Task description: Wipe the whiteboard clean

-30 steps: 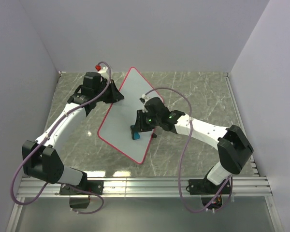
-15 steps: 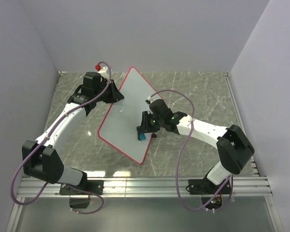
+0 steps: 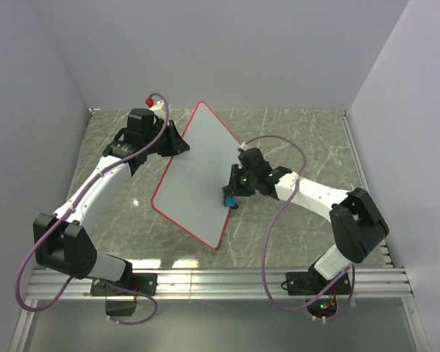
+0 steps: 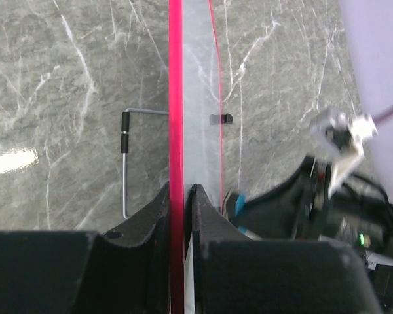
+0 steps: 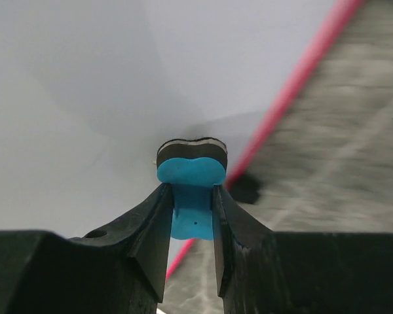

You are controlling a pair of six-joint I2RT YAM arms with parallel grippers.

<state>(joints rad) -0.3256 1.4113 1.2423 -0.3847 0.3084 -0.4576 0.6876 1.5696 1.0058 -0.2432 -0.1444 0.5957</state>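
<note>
Holding firm on the left, the left tool [image 3: 177,144] is closed tight on the red rim of the whiteboard [image 3: 194,176], and it sits exactly where it sat a second ago. Its wrist view shows that rim edge-on, pinched between the two jaws. The whiteboard itself has not budged either. It lies slanted across the middle of the grey marble surface [image 3: 308,139], between the two arms, with its near corner pointing toward the bases.

Now the action: the eraser [image 3: 229,199] has swept rightward! A second ago it sat well in on the white face. Half a second ago it was partway across. Now it is right at the board's right-hand rim.

The right tool [image 3: 231,195] has travelled with it, elbow pulling right too. Its jaws are closed on the blue body of the eraser. In the wrist view the dark felt presses against the white face, just beside the red edge.
</note>
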